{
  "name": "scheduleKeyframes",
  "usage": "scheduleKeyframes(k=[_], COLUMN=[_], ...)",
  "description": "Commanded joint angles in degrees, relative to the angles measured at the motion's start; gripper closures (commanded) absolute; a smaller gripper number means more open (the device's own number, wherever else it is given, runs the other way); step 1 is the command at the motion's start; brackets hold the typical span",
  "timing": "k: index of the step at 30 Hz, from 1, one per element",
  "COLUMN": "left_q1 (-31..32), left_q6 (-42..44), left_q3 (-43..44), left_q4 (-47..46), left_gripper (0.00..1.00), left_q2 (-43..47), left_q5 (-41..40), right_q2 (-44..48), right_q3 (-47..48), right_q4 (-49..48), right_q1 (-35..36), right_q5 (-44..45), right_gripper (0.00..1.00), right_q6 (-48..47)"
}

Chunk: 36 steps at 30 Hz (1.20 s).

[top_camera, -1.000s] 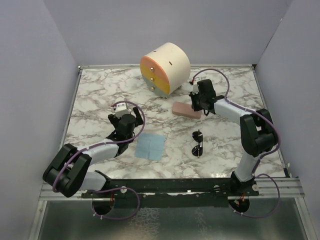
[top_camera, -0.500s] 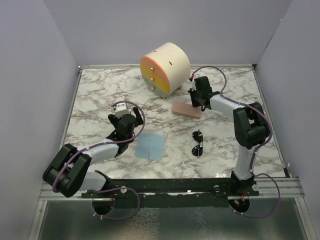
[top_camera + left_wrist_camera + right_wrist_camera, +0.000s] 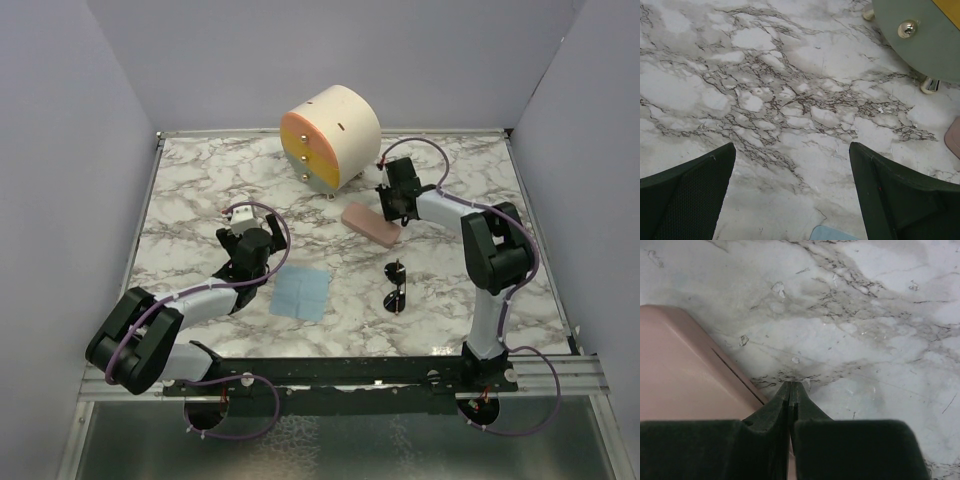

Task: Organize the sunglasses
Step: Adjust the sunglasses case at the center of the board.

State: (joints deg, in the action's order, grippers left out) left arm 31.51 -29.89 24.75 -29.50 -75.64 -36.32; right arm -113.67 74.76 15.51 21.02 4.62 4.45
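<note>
The sunglasses (image 3: 395,288), with round black lenses and a thin black frame, lie on the marble table right of centre, untouched. The pink oblong case (image 3: 368,224) lies at an angle behind them; in the right wrist view its edge (image 3: 685,370) is right beside the fingertips. My right gripper (image 3: 392,214) (image 3: 791,384) is shut on nothing, with its tips down at the table against the case's right end. My left gripper (image 3: 250,248) (image 3: 792,147) is open and empty, low over bare marble just behind the light blue cloth (image 3: 300,292) (image 3: 832,233).
A round cream cabinet (image 3: 328,137) with orange, yellow and green drawer fronts stands at the back centre; its green drawer and knob show in the left wrist view (image 3: 920,35). Purple walls enclose the table (image 3: 200,190) on three sides.
My right gripper has shifted a little to the left, and the pink case has turned, its right end swinging toward the near side. The left arm, cloth and sunglasses have not moved.
</note>
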Motion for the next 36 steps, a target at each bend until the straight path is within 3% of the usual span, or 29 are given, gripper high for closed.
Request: scheduleKeyframes(k=[1,12,21,22,25,29,36], left_q1=[-0.22,-0.22,-0.22,-0.22,-0.22,-0.22,-0.21], left_q6=[-0.18,-0.21,-0.24,-0.18,-0.12,-0.05,-0.04], left_q3=[0.74,0.74,0.86,0.90,0.80,0.71,0.88], left_q4=[-1.33,-1.35,-1.35,-1.35,-1.30,-1.34,-1.31], left_gripper=[0.01,0.01,0.01,0.01,0.01,0.01,0.01], left_q2=[-0.37,-0.30,-0.52,-0.54,-0.39,-0.24,-0.70], left_q5=[0.13,0.14,-0.05,-0.07,-0.14,-0.15,-0.16], right_q2=[3.00,7.67,11.36,11.58,12.33,14.56,15.52], right_q3=[-2.18,-10.66,-11.93,-11.84,-11.90,-12.35,-8.56], right_q4=[1.66,-1.35,-0.71,-0.57,-0.07,-0.28,2.99], right_q1=[1.80,3.19,7.47,7.80,8.15,8.16,8.14], right_q5=[-1.49,-1.67,-0.66,-0.17,2.29,5.44,6.65], right_gripper=[0.99,0.99,0.99,0.97,0.71,0.49,0.44], right_q6=[1.61,3.95,4.38,4.47,5.12,6.33,6.39])
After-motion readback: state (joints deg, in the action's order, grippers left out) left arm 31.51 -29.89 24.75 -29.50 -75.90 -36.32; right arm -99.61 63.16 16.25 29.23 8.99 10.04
